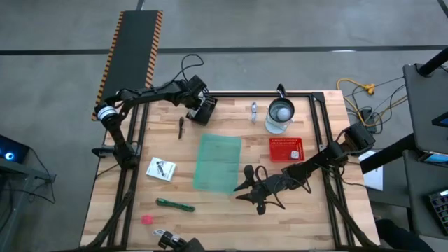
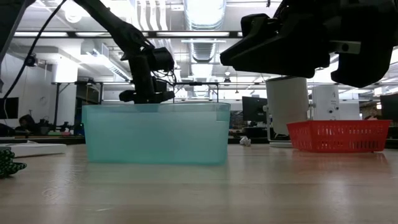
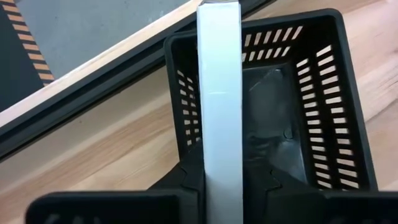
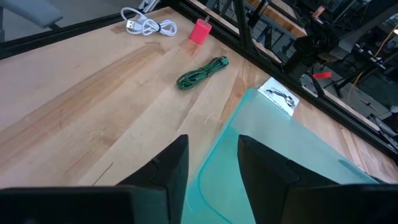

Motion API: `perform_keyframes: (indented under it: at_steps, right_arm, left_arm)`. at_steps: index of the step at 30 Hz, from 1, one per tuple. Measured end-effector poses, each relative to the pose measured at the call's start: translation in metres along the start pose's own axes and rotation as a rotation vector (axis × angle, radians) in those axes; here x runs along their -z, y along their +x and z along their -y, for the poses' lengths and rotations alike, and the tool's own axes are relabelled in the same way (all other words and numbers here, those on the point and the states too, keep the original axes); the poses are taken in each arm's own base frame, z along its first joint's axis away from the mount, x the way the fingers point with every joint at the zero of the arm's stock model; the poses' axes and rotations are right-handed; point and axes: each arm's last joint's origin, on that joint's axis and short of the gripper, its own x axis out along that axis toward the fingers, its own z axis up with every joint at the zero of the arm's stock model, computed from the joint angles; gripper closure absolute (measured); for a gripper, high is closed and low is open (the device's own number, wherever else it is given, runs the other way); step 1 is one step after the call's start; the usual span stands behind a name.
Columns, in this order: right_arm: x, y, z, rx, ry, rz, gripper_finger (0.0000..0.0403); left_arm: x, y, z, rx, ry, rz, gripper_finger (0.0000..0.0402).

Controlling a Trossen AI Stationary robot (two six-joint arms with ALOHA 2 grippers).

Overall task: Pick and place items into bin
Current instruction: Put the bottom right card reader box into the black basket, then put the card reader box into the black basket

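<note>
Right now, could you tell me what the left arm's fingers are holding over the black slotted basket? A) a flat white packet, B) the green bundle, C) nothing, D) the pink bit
A: in the left wrist view the left gripper is clamped on a flat white packet seen edge-on, above the black basket; the green bundle and pink bit lie on the table.

A bin [image 1: 217, 162] sat mid-table. To its right stood a basket [image 1: 287, 149], with a jug [image 1: 281, 115] behind that. Left of the bin lay a packet [image 1: 161, 169]; before the packet lay a bundled green cord, a pink bit [image 1: 147, 220] and a cable [image 4: 148, 25]. A pen [image 1: 180, 127] lay behind the packet. A crate [image 3: 292, 106] stood at the rear edge, behind the bin.
</note>
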Motion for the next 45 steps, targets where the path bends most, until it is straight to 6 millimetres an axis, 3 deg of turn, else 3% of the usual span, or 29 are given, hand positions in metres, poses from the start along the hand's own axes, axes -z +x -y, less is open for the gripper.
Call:
perform_keyframes:
  at_steps: [10,17,24,29,34,45]
  right_arm:
    - [0.0,0.0,0.0,0.0,0.0,0.0,0.0283]
    - [0.0,0.0,0.0,0.0,0.0,0.0,0.0277]
    - [0.0,0.0,0.0,0.0,0.0,-0.001,0.0284]
    - [0.0,0.0,0.0,0.0,0.0,0.0,0.0283]
    - [0.0,0.0,0.0,0.0,0.0,-0.001,0.0278]
    - [0.0,0.0,0.0,0.0,0.0,-0.001,0.0286]
  left_arm:
    - [0.0,-0.001,0.0,0.0,0.009,0.001,0.0304]
    - [0.0,-0.002,0.001,0.037,0.057,-0.009,0.0299]
    - [-0.002,-0.017,-0.001,0.095,0.105,0.017,0.0299]
    - [-0.003,-0.036,-0.004,0.112,0.121,0.062,0.0298]
    - [0.0,-0.069,-0.011,0.129,0.121,0.08,0.0298]
    - [0.034,-0.144,-0.02,0.178,0.175,0.112,0.0298]
